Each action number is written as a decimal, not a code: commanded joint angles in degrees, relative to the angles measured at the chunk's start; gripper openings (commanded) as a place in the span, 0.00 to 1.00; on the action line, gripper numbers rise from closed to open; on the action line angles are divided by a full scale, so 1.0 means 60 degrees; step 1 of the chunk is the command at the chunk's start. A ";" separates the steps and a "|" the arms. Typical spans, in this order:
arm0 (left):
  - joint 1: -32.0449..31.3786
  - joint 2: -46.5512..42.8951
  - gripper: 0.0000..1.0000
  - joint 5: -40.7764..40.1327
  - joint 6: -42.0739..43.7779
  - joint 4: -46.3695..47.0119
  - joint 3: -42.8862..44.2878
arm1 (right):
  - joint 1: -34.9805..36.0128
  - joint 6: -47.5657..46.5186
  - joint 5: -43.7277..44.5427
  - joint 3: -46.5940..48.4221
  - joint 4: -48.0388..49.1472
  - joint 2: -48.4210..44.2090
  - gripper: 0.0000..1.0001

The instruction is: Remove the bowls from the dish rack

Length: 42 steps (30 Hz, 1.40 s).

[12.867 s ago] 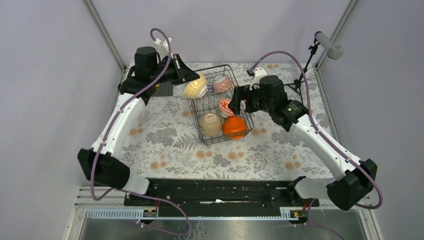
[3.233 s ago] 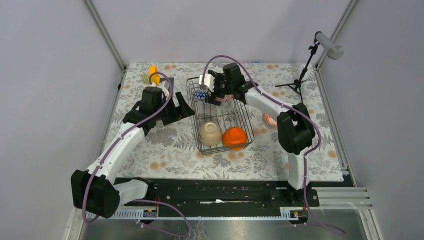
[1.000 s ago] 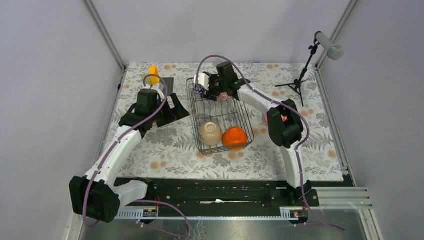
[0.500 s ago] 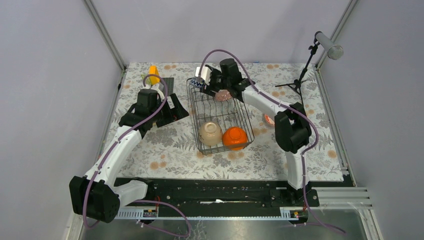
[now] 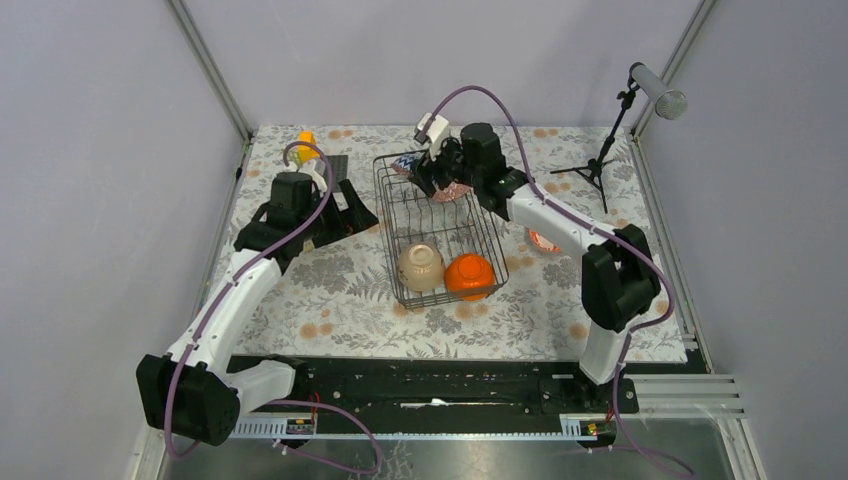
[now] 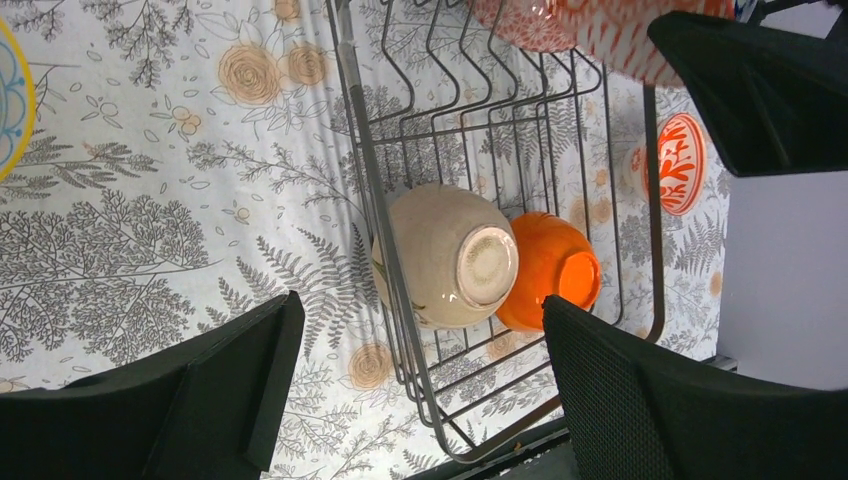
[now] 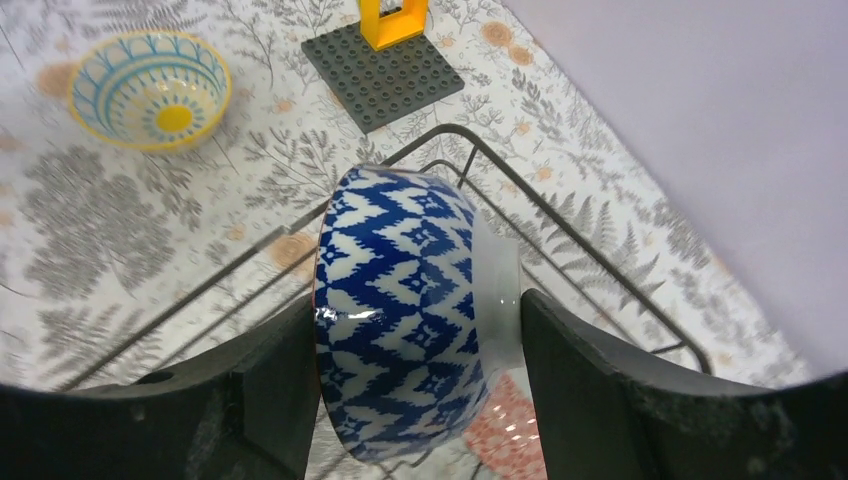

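A: Bowls by the jaws, where are they?
B: The blue bowl [image 7: 400, 330] is squeezed sideways between the right gripper's [image 7: 415, 305] jaws; the pink bowl [image 7: 505, 430] lies just under them
A: And the left gripper [image 6: 420, 310]?
B: Jaws wide apart, holding nothing; the beige bowl [image 6: 445, 255] and orange bowl [image 6: 550, 270] show between them
A: How many?
B: Six bowls, one dish rack [image 5: 445, 222]: three inside, one held, two out on the table [image 5: 330, 290]
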 commanded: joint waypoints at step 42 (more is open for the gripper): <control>0.0043 0.0768 0.92 0.1162 -0.0449 0.0958 0.0389 | -0.0096 1.2323 0.5269 -0.0718 -0.7758 -0.2323 0.65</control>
